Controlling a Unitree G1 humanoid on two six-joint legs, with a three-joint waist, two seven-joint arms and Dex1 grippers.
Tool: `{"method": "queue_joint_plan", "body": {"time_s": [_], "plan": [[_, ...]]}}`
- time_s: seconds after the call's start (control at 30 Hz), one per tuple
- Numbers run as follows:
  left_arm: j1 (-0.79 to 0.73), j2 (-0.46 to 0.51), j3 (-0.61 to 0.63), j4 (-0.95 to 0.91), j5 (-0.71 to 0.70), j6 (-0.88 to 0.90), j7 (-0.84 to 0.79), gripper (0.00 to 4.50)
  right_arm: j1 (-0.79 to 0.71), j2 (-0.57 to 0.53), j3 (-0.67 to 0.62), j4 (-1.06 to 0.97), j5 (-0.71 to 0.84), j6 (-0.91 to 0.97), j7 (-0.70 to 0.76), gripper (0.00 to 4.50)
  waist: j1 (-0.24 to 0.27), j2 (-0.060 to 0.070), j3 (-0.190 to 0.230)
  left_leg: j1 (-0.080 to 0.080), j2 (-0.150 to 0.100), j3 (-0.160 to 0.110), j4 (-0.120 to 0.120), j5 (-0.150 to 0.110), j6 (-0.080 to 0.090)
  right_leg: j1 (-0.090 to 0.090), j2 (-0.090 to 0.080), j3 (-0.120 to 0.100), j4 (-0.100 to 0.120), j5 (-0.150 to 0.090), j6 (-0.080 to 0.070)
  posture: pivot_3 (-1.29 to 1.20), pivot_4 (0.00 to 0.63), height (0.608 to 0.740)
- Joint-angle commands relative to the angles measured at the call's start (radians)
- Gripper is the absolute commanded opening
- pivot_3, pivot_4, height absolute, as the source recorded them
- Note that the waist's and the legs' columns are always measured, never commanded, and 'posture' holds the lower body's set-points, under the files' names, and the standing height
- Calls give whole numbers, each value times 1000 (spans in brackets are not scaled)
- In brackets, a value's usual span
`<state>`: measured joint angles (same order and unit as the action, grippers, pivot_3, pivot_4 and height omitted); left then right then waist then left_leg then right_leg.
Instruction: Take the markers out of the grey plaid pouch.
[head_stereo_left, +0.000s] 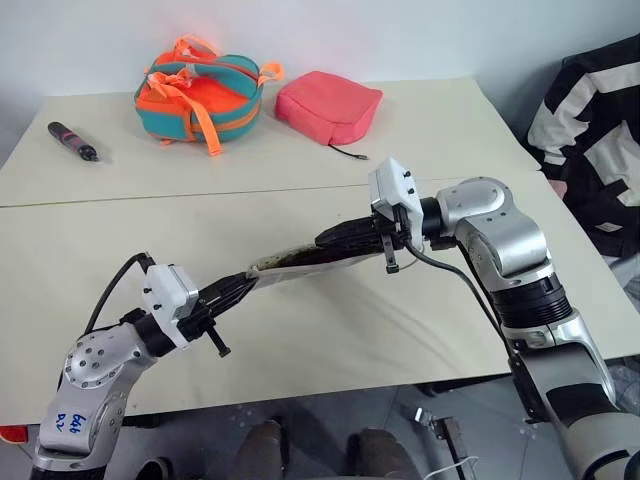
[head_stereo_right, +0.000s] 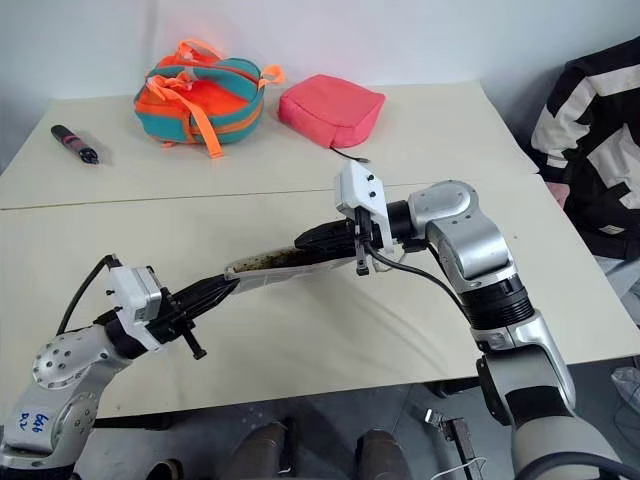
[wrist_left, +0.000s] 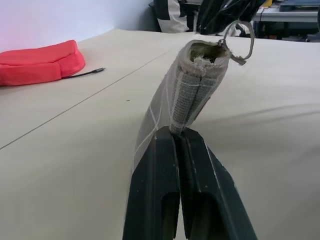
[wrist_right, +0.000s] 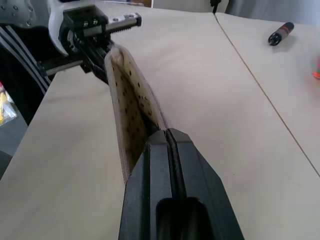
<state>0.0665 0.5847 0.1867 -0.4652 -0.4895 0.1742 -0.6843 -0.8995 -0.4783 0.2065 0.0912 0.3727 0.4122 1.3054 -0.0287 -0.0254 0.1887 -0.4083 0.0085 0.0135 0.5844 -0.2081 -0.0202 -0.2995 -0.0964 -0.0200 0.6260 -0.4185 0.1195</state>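
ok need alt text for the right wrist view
The right gripper, fingers shut, pinches one edge of the grey plaid pouch, showing its speckled tan lining. The left gripper holds the far end above a beige table, where a black pen-like object lies.

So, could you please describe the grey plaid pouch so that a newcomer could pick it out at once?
Start from the wide beige table; above its near half, the robot's two arms meet. Stretched between the left gripper and the right gripper hangs the flat grey plaid fabric pouch, lifted off the table. Unlike the plain pink-red pouch and orange-and-teal bag lying at the far edge, it has white grid lines and speckled tan lining.
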Motion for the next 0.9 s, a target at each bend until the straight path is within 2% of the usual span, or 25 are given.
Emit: {"method": "queue_joint_plan", "body": {"time_s": [0.03, 0.1, 0.17, 0.27, 0.4, 0.67, 0.8, 0.9], "plan": [[-5, -11, 2, -30, -6, -14, -4, 0, -12, -28, -10, -49, 4, -8, 18, 37, 1, 0, 0, 0, 0, 0, 0, 0, 0, 0, 0, 0, 0, 0, 0, 0, 150, 740], [-10, -19, -2, -26, -6, -10, -2, 0, 30, -77, 66, -36, -111, -129, 44, 37, 1, 0, 0, 0, 0, 0, 0, 0, 0, 0, 0, 0, 0, 0, 0, 0, 150, 740], [-14, -25, -7, -22, -4, -7, -1, 0, 49, -90, 90, -24, -142, -171, 52, 37, 5, 0, 0, 0, 0, -1, 2, -1, 1, 1, 0, -1, -1, 0, 0, 0, 150, 740], [-15, -26, -18, -22, 8, -12, -6, 0, 48, -77, 73, -22, -120, -157, 50, 37, 1, 0, 0, 0, 0, 0, 3, -2, 1, 1, 0, 0, -2, 0, 0, 0, 150, 740], [-15, -36, -27, -21, 13, -13, -1, 0, 41, -46, 23, -80, -15, -53, 38, 37, 0, 0, 0, 0, 2, 1, 3, -2, 0, 2, 2, 0, -2, 0, 0, 0, 150, 740], [-11, -45, -26, -9, 21, -16, -1, 0, 43, -46, -10, -144, 66, 18, 30, 37, 3, 0, 0, 0, 2, 0, 4, -3, 1, 3, 1, 0, -2, 0, 0, 0, 150, 740], [-20, -60, -16, -8, -2, -1, 11, 0, 65, -103, 79, -118, -100, -131, 44, 37, 3, 0, 0, 0, 2, 0, 5, -4, 1, 3, 1, 0, -3, 0, 0, 0, 150, 740], [-22, -65, -10, -7, -7, 4, 8, 0, 50, -86, 80, -102, -122, -148, 13, 37, 2, 0, 0, 0, 2, 0, 6, -5, 1, 3, 1, 0, -4, 0, 0, 0, 150, 740]]}}
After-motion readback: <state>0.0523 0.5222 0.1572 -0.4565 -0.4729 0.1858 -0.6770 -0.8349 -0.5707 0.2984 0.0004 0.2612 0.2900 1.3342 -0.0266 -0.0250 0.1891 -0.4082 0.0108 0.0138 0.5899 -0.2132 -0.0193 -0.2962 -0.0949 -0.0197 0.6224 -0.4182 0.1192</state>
